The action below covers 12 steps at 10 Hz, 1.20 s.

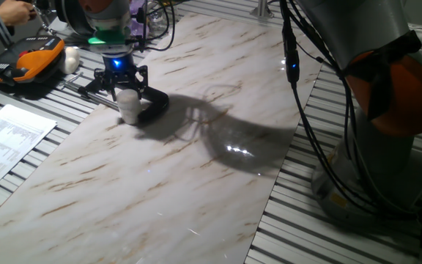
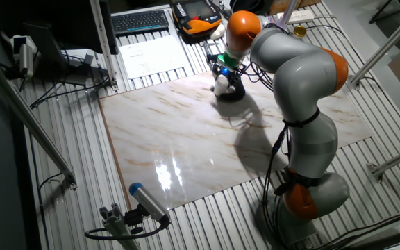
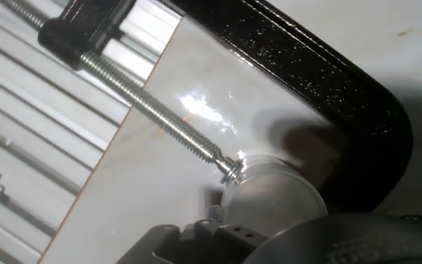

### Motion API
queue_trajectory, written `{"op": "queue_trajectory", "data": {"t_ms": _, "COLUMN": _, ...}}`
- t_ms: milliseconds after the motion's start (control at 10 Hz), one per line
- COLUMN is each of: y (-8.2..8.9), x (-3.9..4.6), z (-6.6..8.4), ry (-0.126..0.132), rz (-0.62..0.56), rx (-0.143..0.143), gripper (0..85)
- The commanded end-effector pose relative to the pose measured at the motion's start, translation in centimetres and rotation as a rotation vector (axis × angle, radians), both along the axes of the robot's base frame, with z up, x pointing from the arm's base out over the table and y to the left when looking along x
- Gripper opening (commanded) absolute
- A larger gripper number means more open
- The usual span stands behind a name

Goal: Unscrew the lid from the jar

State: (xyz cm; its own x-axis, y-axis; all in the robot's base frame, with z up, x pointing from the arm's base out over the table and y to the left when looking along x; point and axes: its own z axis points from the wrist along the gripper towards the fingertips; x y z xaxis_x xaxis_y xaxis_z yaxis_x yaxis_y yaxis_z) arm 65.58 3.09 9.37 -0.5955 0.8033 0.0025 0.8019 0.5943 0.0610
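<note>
My gripper (image 1: 122,85) hangs right over the jar (image 1: 130,107) held in the black clamp (image 1: 151,108).

The jar stands upright near the far left edge of the marble slab (image 1: 196,169), and inside the clamp's curved black frame; the clamp's threaded screw (image 3: 156,110) presses its tip against the jar's side. From my hand camera, the lid (image 3: 269,198) looks to be on the jar, a pale round top just below the screw tip. My fingers reach down around the top of the jar, but I cannot tell whether they are spread or pinching the lid. Beyond the clamp, off the slab, lies an orange and black handset (image 1: 28,62).
</note>
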Motion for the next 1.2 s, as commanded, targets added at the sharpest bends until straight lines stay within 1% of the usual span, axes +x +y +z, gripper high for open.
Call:
{"op": "queue_trajectory", "data": {"t_ms": 0, "y": 0.02, "x": 0.00, "z": 0.05, "ry": 0.001, "rz": 0.021, "rx": -0.004, "gripper": 34.0}}
{"op": "queue_trajectory", "data": {"t_ms": 100, "y": 0.04, "x": 0.01, "z": 0.06, "ry": 0.001, "rz": 0.041, "rx": -0.013, "gripper": 34.0}}
{"op": "queue_trajectory", "data": {"t_ms": 400, "y": 0.03, "x": 0.02, "z": 0.06, "ry": -0.003, "rz": 0.131, "rx": -0.020, "gripper": 34.0}}
{"op": "queue_trajectory", "data": {"t_ms": 700, "y": 0.04, "x": 0.06, "z": 0.11, "ry": -0.003, "rz": 0.226, "rx": -0.039, "gripper": 34.0}}
{"op": "queue_trajectory", "data": {"t_ms": 1000, "y": 0.05, "x": 0.09, "z": 0.14, "ry": -0.004, "rz": 0.296, "rx": -0.041, "gripper": 34.0}}
{"op": "queue_trajectory", "data": {"t_ms": 1100, "y": 0.05, "x": 0.09, "z": 0.13, "ry": -0.008, "rz": 0.315, "rx": -0.038, "gripper": 34.0}}
